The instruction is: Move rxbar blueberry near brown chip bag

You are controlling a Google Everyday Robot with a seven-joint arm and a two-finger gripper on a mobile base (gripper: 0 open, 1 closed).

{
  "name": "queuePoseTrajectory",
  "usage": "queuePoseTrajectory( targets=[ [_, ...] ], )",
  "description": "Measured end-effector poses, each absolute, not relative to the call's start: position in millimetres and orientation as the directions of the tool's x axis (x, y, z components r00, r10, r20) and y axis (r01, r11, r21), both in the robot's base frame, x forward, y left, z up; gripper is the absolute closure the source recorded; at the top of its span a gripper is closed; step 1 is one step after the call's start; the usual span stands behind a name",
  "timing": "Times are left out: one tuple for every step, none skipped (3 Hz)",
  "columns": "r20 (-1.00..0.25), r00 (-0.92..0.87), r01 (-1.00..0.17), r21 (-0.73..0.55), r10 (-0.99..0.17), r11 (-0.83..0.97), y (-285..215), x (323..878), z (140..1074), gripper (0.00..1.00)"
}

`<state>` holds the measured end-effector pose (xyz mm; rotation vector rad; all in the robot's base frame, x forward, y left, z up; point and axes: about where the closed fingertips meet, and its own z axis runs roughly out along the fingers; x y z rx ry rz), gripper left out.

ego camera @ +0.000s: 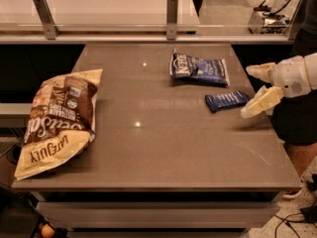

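The rxbar blueberry (227, 101) is a small flat dark blue wrapper lying on the right part of the table. The brown chip bag (58, 121) is large, cream-tan with a dark brown panel, lying at the table's left edge. My gripper (251, 92) comes in from the right with its two pale fingers spread open, just right of the bar's end and a little above the table. It holds nothing.
A blue "Kettle" chip bag (199, 68) lies behind the rxbar. The brown table (158, 148) has a glass rail with metal posts (172, 16) along its far edge. Cables and floor show at the right.
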<state>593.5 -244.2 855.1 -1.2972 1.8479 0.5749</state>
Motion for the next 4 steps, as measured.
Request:
queuePoseTrajectory(
  targets=[
    [-0.796,-0.191,-0.924,-0.052,-0.575,0.379,-239,598,844,0.0],
    [-0.79,-0.211,-0.921,-0.036,-0.575,0.388,-238,598,835,0.0],
    [-0.791,-0.217,-0.923,-0.025,-0.572,0.384,-234,596,827,0.0],
    [-0.788,-0.194,-0.937,-0.029,-0.584,0.349,-225,594,825,0.0]
  ],
)
